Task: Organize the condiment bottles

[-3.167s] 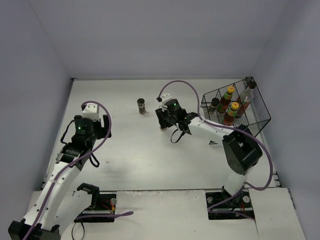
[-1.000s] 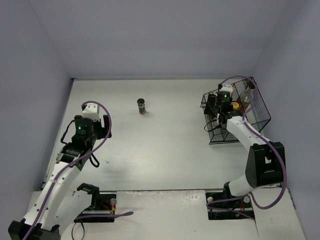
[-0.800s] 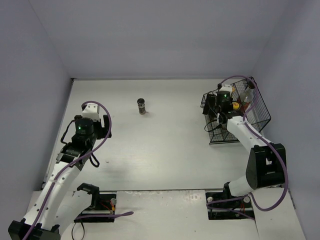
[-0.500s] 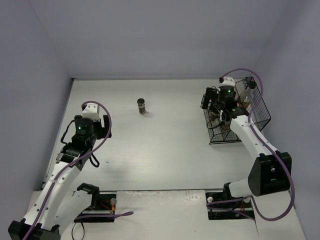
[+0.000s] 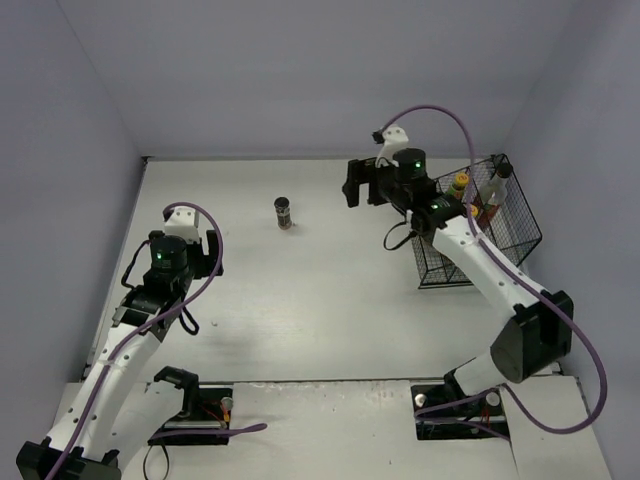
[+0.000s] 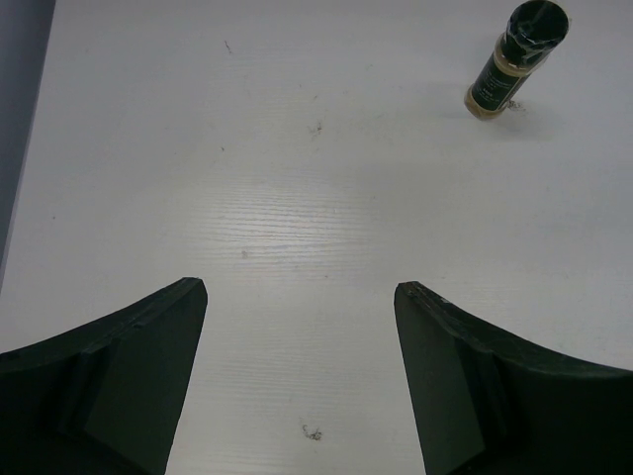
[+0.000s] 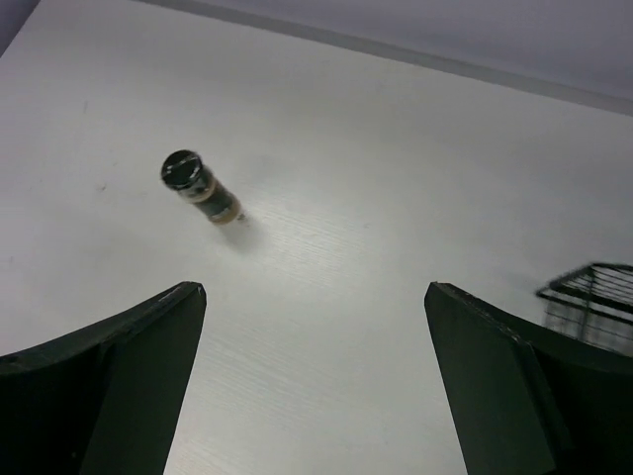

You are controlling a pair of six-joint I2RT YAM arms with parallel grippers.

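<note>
One short dark spice jar [image 5: 284, 213] with a black lid stands alone on the white table, also in the right wrist view as the jar [image 7: 201, 188] and in the left wrist view as the jar [image 6: 514, 54]. Other condiment bottles stand in the black wire basket [image 5: 445, 265]: a yellow-capped sauce bottle [image 5: 459, 182] and a tall clear glass bottle [image 5: 496, 186] show; the rest are hidden by the arm. My right gripper [image 5: 352, 185] [image 7: 315, 297] is open and empty, left of the basket and right of the jar. My left gripper [image 5: 180, 238] [image 6: 300, 297] is open and empty over the table's left side.
The basket's corner [image 7: 593, 297] shows at the right edge of the right wrist view. Grey walls close the table on the left, back and right. The right arm's link [image 5: 480, 260] crosses in front of the basket.
A second ago my right gripper was nearly shut down in the basket. It has since opened wide, lifted out and swung left toward the lone jar. The left arm has not moved.
</note>
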